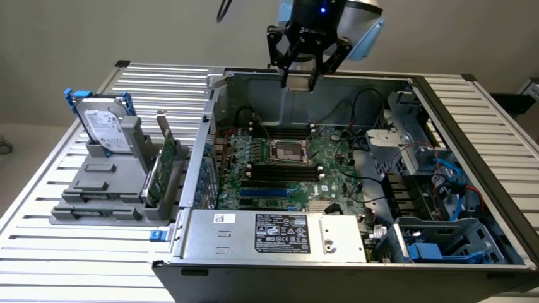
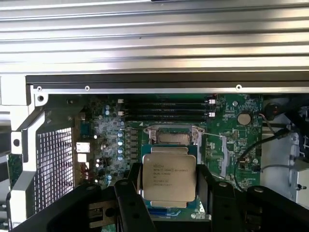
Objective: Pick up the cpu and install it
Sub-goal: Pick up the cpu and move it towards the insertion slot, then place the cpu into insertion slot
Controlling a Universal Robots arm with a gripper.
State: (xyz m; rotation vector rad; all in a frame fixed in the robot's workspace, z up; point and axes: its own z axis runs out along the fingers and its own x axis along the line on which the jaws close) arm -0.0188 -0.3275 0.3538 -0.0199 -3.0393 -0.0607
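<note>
Two cpu point(image 2: 169, 171) edges in tool point(image 2: 169, 180) grip

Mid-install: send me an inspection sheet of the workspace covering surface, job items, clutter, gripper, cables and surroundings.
Surface: slatted metal table carrying an open PC case.
Job's things: cpu held flat above the motherboard; socket below, apart from it.
Clutter: grey stand at the exterior view's left, with an upright hard drive and a card.
Gripper: gripper shut on the cpu, over the case's far side.
Cables: black cables by the far wall; blue cables at the exterior view's right.
Surroundings: pale wall behind.
</note>
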